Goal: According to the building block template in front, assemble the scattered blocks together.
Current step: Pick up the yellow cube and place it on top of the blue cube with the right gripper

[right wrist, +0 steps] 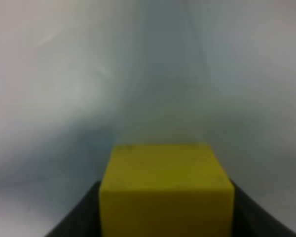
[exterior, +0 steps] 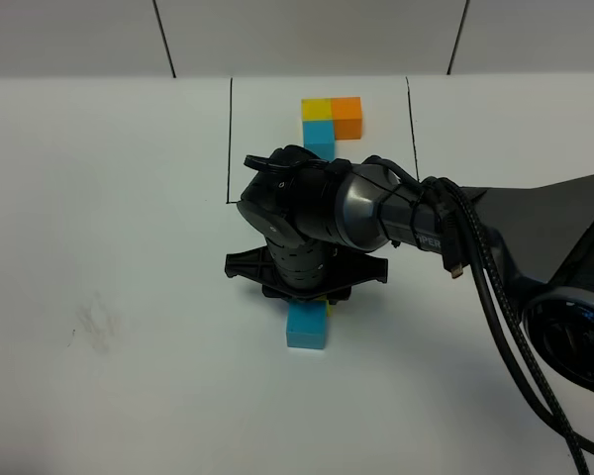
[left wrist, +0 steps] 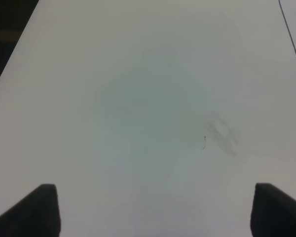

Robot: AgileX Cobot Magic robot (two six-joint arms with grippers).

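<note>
On the white table (exterior: 109,198) the right arm (exterior: 376,213) reaches across the middle and hangs low over a sky-blue cube (exterior: 306,329) — a sliver of a yellow cube (exterior: 330,308) shows at its far right corner, under the arm. Farther back, between two thin black lines (exterior: 229,139), sits the building block template (exterior: 329,121) — yellow, orange and blue in an L. A faint smudge (exterior: 97,327) marks the table on the left.

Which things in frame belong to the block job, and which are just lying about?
Job:
- template
- blue cube
- yellow cube, held in the right jaws
- orange cube: in the template

Lying about:
- smudge on the table
- arm cables
</note>
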